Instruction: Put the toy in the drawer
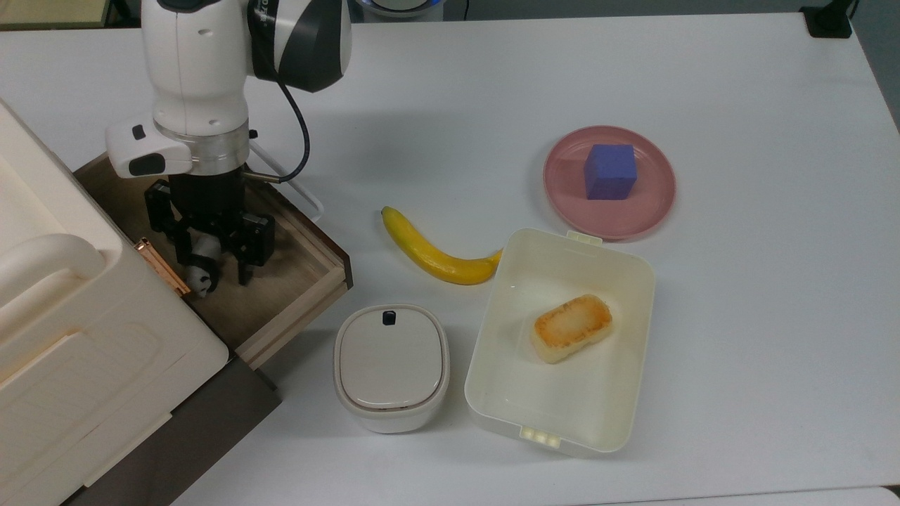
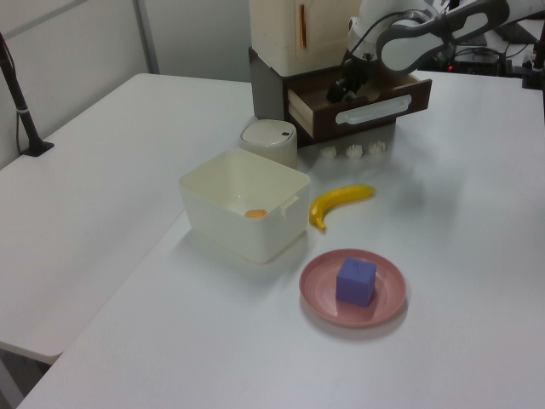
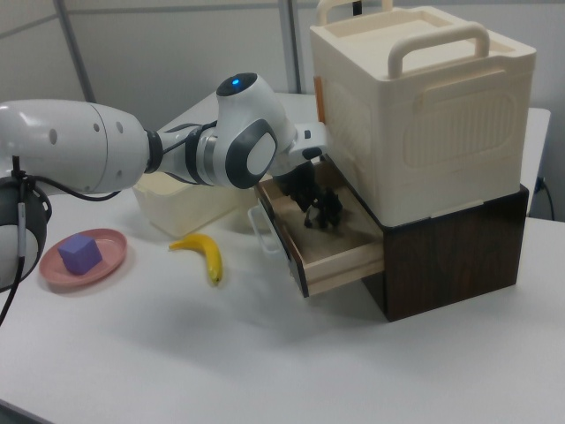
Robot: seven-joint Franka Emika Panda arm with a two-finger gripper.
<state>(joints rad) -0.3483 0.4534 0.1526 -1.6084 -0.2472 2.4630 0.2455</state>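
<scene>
Hovering over the pulled-out light-wood drawer, the black two-finger gripper spreads wide, the tiny black-and-white panda toy lying near the drawer's back edge.

**Three cameras around one white table**

The top view looks straight down on the table. The left view looks along it from the end far from the drawer. The right view looks down from high up on the drawer's side of the table. All share the banana.
</scene>
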